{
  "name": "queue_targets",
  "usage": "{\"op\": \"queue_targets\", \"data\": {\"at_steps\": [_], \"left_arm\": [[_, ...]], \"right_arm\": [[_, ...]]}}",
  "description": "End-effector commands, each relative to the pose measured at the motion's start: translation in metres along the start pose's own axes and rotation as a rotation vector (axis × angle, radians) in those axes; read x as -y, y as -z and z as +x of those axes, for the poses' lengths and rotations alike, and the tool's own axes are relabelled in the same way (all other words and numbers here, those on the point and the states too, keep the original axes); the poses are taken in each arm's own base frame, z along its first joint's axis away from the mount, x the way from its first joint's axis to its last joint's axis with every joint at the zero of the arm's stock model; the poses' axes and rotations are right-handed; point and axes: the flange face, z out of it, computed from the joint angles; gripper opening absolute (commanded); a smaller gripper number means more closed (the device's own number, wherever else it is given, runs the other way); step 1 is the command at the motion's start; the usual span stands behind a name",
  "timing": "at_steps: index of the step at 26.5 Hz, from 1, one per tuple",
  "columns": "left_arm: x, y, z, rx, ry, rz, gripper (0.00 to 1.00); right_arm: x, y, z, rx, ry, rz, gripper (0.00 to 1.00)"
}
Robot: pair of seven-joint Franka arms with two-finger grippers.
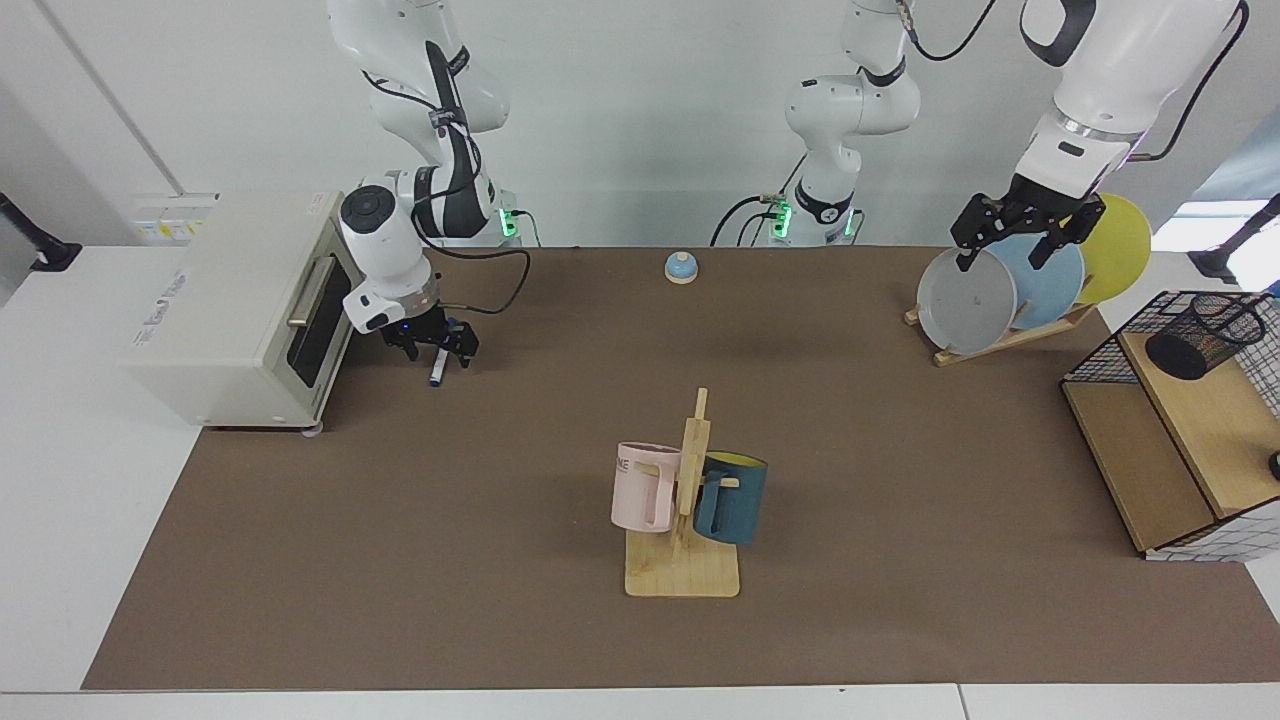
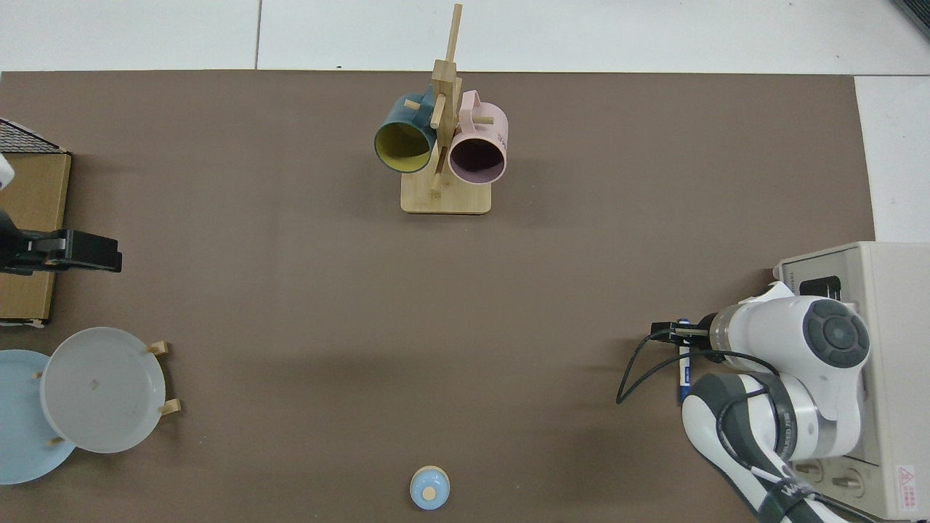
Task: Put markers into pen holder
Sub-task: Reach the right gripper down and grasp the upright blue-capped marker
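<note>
The marker [image 1: 436, 377], white with a blue cap, lies on the brown mat in front of the toaster oven. My right gripper [image 1: 437, 350] is low over it, open, so only part of the marker shows. In the top view the marker [image 2: 683, 378] pokes out from under the right gripper [image 2: 672, 334]. The pen holder [image 1: 1200, 335], a black mesh cup, stands on the wooden shelf of the wire rack at the far side of the mat. My left gripper [image 1: 1008, 243] waits open above the plates, far from the marker.
A toaster oven [image 1: 240, 310] stands close beside the right gripper. A wooden mug tree [image 1: 684, 560] with a pink and a dark blue mug stands mid-table. A small blue bell [image 1: 681, 267] and a plate rack [image 1: 1000, 335] sit along the robots' edge. The wire rack [image 1: 1150, 440] holds wooden shelves.
</note>
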Motion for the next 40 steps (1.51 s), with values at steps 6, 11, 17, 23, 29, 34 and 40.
{"op": "queue_targets", "data": {"at_steps": [6,11,17,23,29,34,40], "left_arm": [[0.002,0.005,-0.005,0.007,-0.003,-0.017,1.00],[0.002,0.005,-0.005,0.007,-0.003,-0.017,1.00],[0.002,0.004,-0.004,0.009,-0.005,-0.017,1.00],[0.002,0.004,-0.004,0.009,-0.003,-0.017,1.00],[0.002,0.005,-0.005,0.007,-0.002,-0.017,1.00],[0.002,0.004,-0.004,0.009,-0.003,-0.017,1.00],[0.002,0.004,-0.004,0.009,-0.003,-0.017,1.00]], "right_arm": [[-0.002,-0.008,0.001,0.000,-0.012,0.008,0.80],[-0.003,-0.017,0.001,0.021,-0.016,0.002,0.68],[-0.004,-0.021,0.003,0.028,-0.025,0.002,0.19],[-0.007,-0.009,0.015,0.042,-0.083,-0.001,0.00],[-0.002,0.025,0.032,0.081,-0.219,-0.013,0.00],[0.014,0.061,0.037,0.093,-0.393,-0.018,0.00],[0.055,0.114,0.041,0.117,-0.592,-0.011,0.00]]}}
